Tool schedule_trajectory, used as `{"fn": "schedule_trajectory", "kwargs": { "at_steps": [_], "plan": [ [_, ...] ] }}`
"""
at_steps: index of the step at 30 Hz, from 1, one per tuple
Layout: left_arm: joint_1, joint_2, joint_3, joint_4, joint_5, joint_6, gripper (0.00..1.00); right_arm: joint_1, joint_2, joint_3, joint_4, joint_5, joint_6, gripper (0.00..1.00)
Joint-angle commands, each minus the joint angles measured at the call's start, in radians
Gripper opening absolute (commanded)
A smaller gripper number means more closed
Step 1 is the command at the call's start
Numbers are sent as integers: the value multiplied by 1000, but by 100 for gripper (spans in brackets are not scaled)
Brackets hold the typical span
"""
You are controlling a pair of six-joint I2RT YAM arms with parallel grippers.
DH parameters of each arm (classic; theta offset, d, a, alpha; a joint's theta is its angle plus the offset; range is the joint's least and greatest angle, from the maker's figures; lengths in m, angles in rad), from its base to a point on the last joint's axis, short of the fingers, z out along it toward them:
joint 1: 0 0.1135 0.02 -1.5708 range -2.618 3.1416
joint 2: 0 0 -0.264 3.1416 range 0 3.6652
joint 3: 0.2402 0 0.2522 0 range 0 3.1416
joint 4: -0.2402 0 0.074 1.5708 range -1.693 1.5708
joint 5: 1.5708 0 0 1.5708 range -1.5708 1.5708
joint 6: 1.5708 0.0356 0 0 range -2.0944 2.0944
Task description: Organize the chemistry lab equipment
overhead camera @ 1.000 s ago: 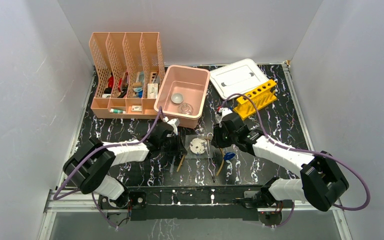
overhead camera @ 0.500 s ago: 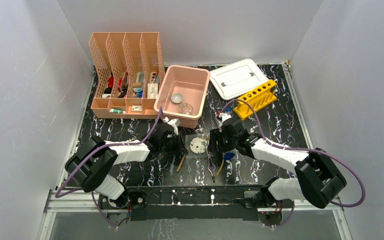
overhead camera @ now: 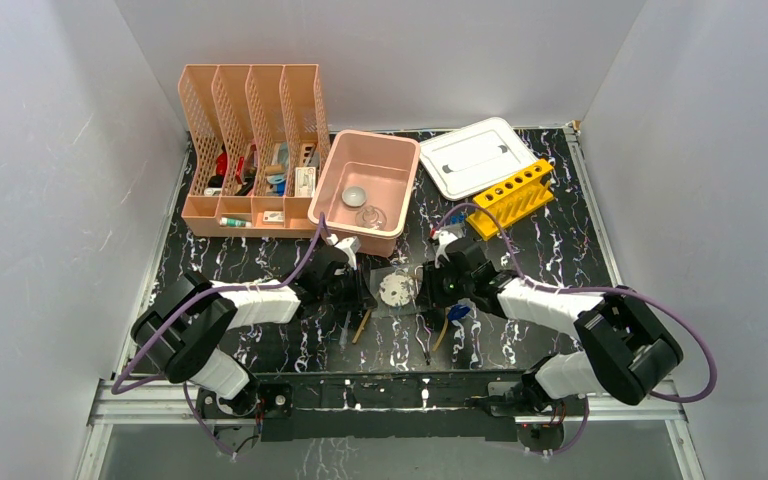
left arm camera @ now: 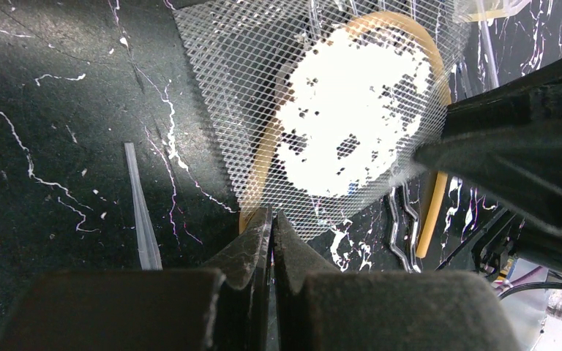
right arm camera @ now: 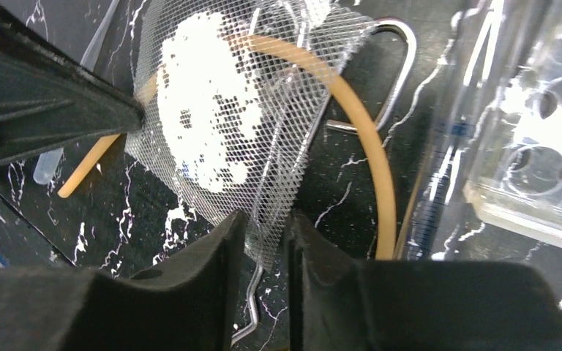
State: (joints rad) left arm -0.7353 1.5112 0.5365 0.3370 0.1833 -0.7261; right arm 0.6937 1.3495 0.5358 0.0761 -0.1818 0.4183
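A square wire gauze [overhead camera: 396, 290] with a white centre lies on the desk [overhead camera: 260, 262], just in front of the pink tub [overhead camera: 358, 238]. The left tool [left arm camera: 269, 219] is pinched shut on one edge. The right tool [right arm camera: 267, 230] straddles the opposite edge, its gap narrow but not closed. The gauze looks light, thin and springy, and is best gripped by its bare rim because the white patch may crumble.
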Motion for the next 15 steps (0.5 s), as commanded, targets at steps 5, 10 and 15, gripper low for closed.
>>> {"fn": "schedule_trajectory", "kwargs": {
  "at_steps": [5,10,15],
  "plan": [
    [-3,33,-18,-72,-49,32,0,-4,-53,21,78,-54,-39,6],
    [-3,-6,-22,-80,-50,45,0,-4,-94,33,59,-82,-48,0],
    [-4,-49,-10,-114,-65,57,0,-3,-131,54,25,-88,-51,0]
  ]
}}
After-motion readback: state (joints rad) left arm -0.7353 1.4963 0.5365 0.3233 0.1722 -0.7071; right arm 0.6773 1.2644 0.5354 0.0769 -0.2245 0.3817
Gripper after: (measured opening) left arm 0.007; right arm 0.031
